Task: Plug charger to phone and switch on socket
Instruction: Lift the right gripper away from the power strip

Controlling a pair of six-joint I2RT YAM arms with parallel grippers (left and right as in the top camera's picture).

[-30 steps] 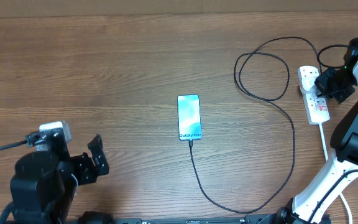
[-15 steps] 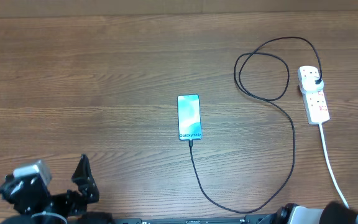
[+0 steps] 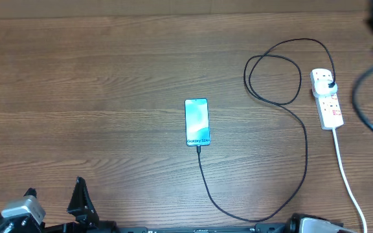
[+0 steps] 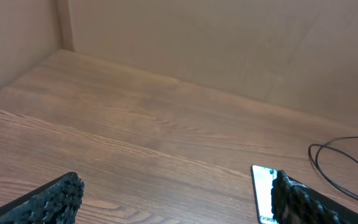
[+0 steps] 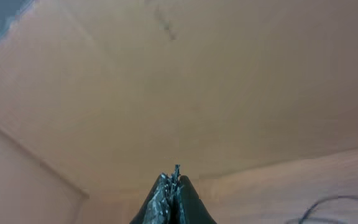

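Observation:
The phone (image 3: 197, 122) lies flat mid-table, teal screen up, and shows in the left wrist view (image 4: 264, 193) behind my right finger. The charger (image 3: 305, 149), a thin black cable, runs from the phone's near end, loops right and ends in a white plug in the socket (image 3: 327, 98), a white power strip at the right. My left gripper (image 4: 178, 198) is open and empty, high over the near left edge (image 3: 76, 206). My right gripper (image 5: 174, 180) is shut on nothing, raised and pointing at the wall; it does not show in the overhead view.
The strip's thick white cord (image 3: 350, 184) runs toward the near right edge. A blurred dark cable (image 3: 368, 103) hangs at the far right. Cardboard walls (image 4: 229, 43) enclose the table at the back and left.
My right arm has lifted away from the socket and mostly left the overhead view. My left arm has drawn back to the near left edge.

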